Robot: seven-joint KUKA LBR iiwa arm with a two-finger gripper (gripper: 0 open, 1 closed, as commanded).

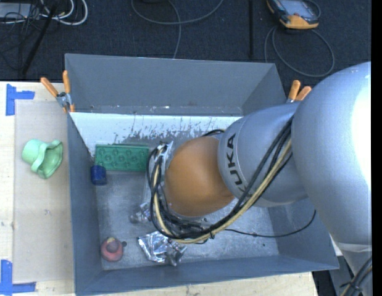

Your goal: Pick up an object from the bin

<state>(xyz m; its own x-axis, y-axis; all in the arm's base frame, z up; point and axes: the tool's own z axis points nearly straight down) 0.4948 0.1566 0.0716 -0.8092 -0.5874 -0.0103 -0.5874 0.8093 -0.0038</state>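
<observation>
My gripper (171, 228) sits low in the bin (172, 82), open or clenched I cannot tell, with crumpled foil (156, 248) just at its 7 o'clock: likely light, soft, crushable, slick, so I'd pinch its thickest fold, gently.

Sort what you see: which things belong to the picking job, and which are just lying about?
Job: grey bin; inside it, green studded block, small blue piece, reddish round piece, crumpled foil; robot arm over the foil.
Lying about: pale green toy outside the bin's left wall; orange-edged device on the dark floor.
</observation>
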